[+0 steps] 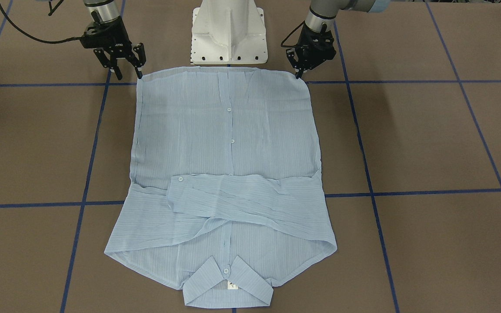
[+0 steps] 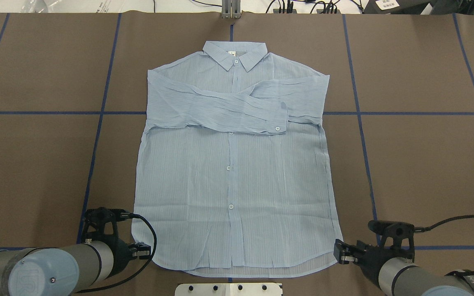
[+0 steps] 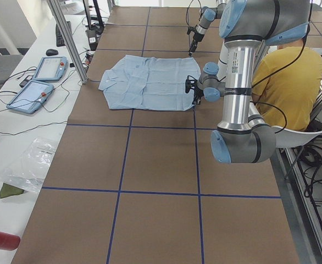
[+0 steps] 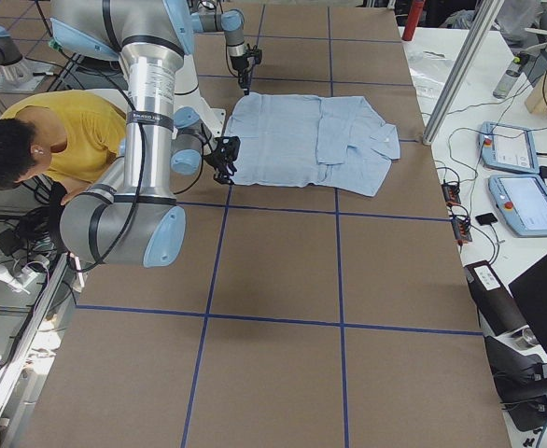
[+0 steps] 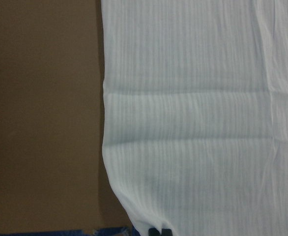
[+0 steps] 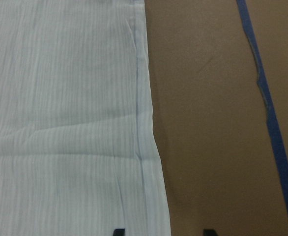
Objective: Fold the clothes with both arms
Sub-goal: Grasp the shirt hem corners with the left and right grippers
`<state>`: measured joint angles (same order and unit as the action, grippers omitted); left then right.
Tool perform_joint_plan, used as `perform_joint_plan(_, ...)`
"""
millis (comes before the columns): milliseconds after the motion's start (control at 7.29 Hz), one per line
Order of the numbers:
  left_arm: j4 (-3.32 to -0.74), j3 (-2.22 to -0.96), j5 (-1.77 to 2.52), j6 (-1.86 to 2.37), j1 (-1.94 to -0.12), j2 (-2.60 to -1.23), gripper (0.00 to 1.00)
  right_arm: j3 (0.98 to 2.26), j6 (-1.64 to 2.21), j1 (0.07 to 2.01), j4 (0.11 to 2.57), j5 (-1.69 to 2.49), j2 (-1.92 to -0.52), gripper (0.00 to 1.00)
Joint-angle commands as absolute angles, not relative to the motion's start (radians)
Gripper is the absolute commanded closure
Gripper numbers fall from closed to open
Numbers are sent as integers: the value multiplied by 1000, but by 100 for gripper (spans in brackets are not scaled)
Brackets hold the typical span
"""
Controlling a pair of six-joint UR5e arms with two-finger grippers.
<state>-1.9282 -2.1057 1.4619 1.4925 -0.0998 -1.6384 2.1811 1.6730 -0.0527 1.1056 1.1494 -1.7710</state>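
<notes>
The pale-blue striped shirt (image 1: 226,143) lies flat with its front up, both sleeves folded across the chest, the collar (image 2: 235,53) far from the robot and the hem near its base. My left gripper (image 1: 298,74) sits at one hem corner, its fingers pressed together on the fabric; the left wrist view shows the tips (image 5: 158,231) closed at the shirt's edge. At the other hem corner my right gripper (image 1: 127,71) is open. In the right wrist view one fingertip (image 6: 118,231) is over the shirt (image 6: 65,118) and the other over bare table.
The white pedestal base (image 1: 228,32) stands just behind the hem. Blue tape lines (image 1: 429,191) cross the brown table. A person in a yellow top (image 3: 293,77) sits behind the robot. Control tablets (image 3: 37,82) and a metal post (image 3: 67,38) are on the collar side.
</notes>
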Motion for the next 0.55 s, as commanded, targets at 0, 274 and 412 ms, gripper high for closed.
perform_joint_plan(0,-1928,-2118,1456,1493,-100,-1637,100,2149,1678,-81,1106,1105,-1755,51)
perform_joint_plan(274,-1928,-2118,1456,1493,-100,-1638,100,2126,1678,-87,1106,1092,-1755,50)
perform_joint_plan(412,-1928,-2118,1454,1493,-100,-1637,100,2125,1678,-97,1108,1086,-1755,50)
